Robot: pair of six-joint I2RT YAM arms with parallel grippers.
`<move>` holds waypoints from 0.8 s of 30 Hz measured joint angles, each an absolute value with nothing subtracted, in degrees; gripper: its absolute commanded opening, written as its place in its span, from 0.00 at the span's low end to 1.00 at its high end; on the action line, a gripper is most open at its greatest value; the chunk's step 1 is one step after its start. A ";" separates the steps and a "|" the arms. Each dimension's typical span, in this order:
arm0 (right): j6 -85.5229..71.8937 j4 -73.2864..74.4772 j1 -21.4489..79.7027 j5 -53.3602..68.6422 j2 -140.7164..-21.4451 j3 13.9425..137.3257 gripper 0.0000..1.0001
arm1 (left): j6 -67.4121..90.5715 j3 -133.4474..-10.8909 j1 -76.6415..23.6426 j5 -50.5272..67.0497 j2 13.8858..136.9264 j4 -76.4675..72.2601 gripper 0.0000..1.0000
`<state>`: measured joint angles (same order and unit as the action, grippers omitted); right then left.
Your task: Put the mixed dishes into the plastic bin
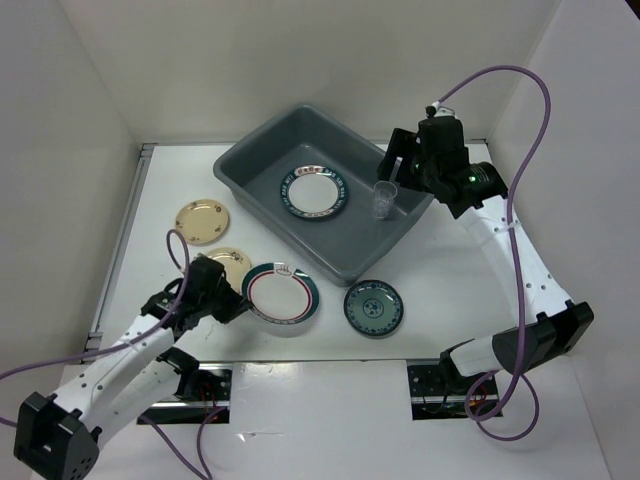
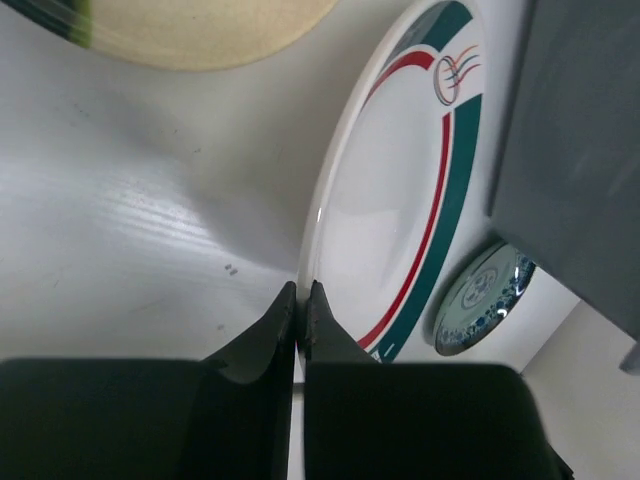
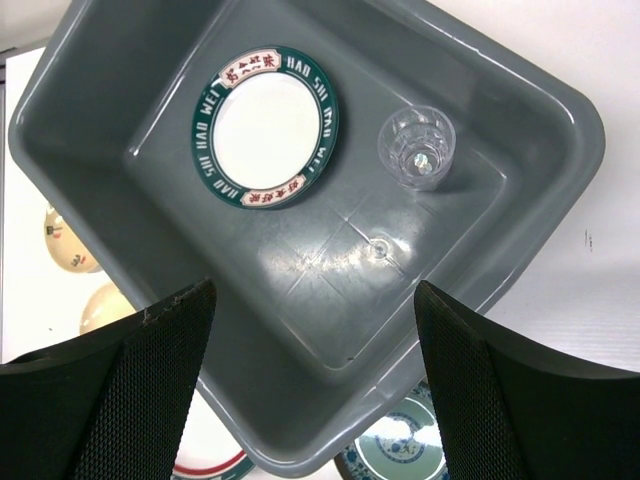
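The dark grey plastic bin (image 1: 262,172) stands at the table's middle back. In it lie a white plate with a dark patterned rim (image 1: 315,192) and an upright small clear cup (image 1: 384,200). My right gripper (image 1: 396,172) hangs open and empty over the bin's right end (image 3: 540,110), above the cup (image 3: 416,147) and the plate (image 3: 266,125). My left gripper (image 2: 301,298) is shut on the near rim of the white plate with the red-and-green rim (image 2: 400,190), which is lifted off the table (image 1: 283,293) in front of the bin.
Two gold-cream plates (image 1: 203,220) (image 1: 228,264) lie left of the bin. A small dark teal patterned plate (image 1: 373,307) lies right of the held plate, near the bin's front corner. White walls close the table at the left, back and right.
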<state>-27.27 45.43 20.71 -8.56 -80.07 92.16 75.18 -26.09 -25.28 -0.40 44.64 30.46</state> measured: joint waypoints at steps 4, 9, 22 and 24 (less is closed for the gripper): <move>-27.27 45.41 20.40 -8.67 -80.03 92.29 0.85 | 74.72 -31.05 -25.28 -0.78 43.88 37.21 0.00; -27.27 45.36 20.21 -8.60 -79.88 92.29 0.85 | 71.88 -38.22 -25.28 0.14 44.07 42.22 0.00; -27.07 45.34 20.21 -8.60 -79.20 92.29 0.87 | 56.77 -49.45 -25.28 17.43 48.16 60.40 0.00; -27.05 45.34 20.21 -8.58 -79.20 92.29 0.87 | 53.80 -54.19 -25.28 19.97 50.50 63.48 0.00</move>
<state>-27.05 45.34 20.21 -8.58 -79.20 92.29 53.80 -54.19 -25.28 19.97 50.50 63.48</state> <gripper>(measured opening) 0.873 0.018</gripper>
